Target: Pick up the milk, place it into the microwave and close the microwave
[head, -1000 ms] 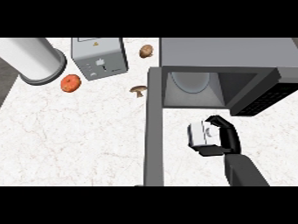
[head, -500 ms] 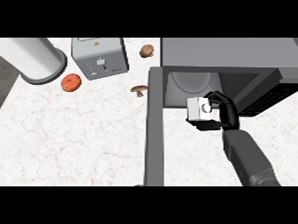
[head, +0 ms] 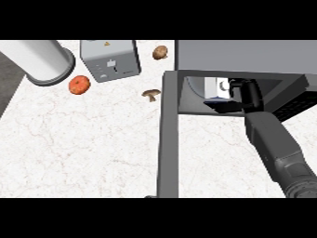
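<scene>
Milk (head: 216, 88) sits inside the microwave (head: 257, 60) cavity at about two o'clock, the right hand (head: 244, 95) curled round it with the grey forearm reaching in from five o'clock. The microwave door (head: 168, 139) stands open along the middle. On the table (head: 71, 139), toward eleven o'clock, lie a mushroom (head: 150, 94), a toaster (head: 108, 59), an orange fruit (head: 79, 84) and a white cylinder (head: 37, 60).
</scene>
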Controlling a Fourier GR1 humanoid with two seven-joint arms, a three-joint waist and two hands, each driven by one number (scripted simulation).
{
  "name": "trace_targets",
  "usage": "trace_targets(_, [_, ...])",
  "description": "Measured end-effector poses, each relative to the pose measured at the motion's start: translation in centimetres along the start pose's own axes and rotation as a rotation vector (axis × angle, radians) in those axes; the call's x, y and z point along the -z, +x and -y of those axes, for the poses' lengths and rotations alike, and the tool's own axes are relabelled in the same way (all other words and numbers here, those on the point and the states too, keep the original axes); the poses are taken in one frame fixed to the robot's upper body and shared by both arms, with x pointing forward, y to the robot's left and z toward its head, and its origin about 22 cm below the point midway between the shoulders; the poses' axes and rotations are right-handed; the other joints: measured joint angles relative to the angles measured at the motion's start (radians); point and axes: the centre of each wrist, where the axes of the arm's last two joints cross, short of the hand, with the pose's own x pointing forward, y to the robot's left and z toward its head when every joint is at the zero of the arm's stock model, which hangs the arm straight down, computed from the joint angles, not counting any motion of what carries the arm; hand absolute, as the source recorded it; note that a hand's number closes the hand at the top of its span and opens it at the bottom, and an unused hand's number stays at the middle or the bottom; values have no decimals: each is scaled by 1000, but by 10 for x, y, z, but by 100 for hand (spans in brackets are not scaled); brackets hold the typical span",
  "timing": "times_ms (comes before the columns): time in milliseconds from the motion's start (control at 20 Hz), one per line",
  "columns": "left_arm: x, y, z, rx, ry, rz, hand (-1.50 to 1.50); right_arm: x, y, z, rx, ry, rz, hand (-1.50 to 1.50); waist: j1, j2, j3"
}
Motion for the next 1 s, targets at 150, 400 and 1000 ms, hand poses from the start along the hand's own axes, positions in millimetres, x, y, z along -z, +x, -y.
trace_targets(150, [6,0,-2,4,-11,10,-150,6,4,4,3,-18,-30,150,6,2,1])
trace_targets(400, [17,0,-8,-1,-28,26,-150,23,17,14,-131,-52,-17,150,28,15,2])
trace_targets(1000, [32,-3,-13,-9,-74,37,-150,46,38,41,-284,-189,-30,150,82,41,3])
